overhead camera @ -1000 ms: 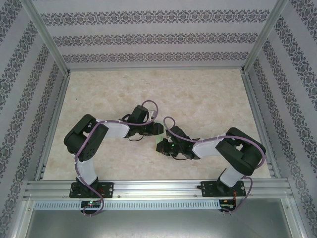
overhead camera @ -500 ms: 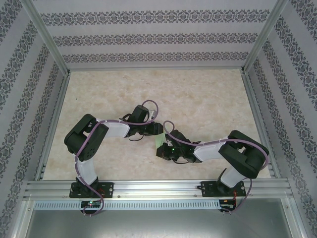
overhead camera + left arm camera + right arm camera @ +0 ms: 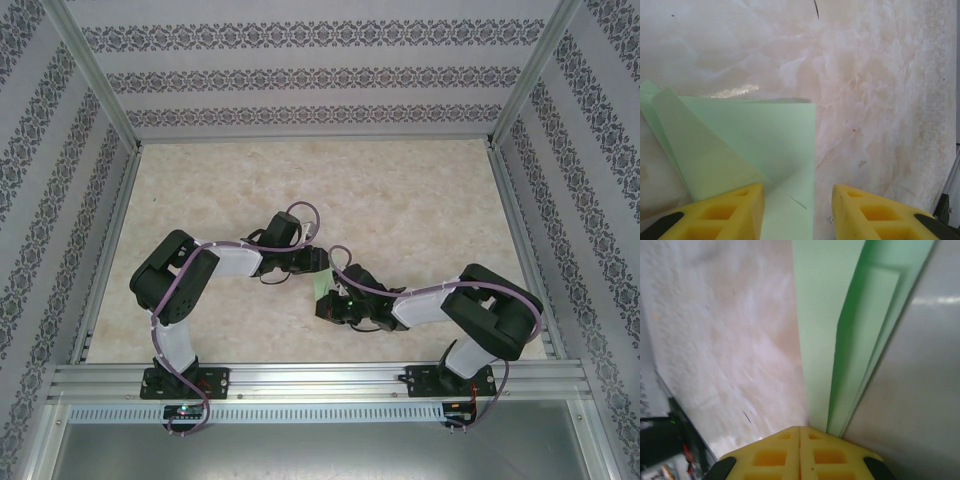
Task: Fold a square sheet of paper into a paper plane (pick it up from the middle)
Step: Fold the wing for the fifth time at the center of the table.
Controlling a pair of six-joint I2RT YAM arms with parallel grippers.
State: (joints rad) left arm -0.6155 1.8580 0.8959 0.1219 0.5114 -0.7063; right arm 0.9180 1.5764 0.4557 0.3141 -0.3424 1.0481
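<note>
- Your left fingers [image 3: 747, 202] stand apart and grip nothing.
- The paper [image 3: 765, 135] lies flat on the surface [image 3: 880, 75], in the gap between those fingers, under one of them and on ahead.
- A folded flap [image 3: 700, 150] slants across it just ahead of that finger.
- Your right fingers [image 3: 800, 440] are pressed together. The paper's folded edge starts right at their tips and runs away ahead.
- You cannot tell whether those tips pinch it.
- From above, the paper sits between both sets of fingers.

Tight at centre front, open beyond.
Blocked mid-table by left gripper [image 3: 797, 200] and right gripper [image 3: 800, 432], tips close over folded sheet of paper [image 3: 750, 135]; free across far table [image 3: 400, 190], bounded by walls [image 3: 300, 80].
</note>
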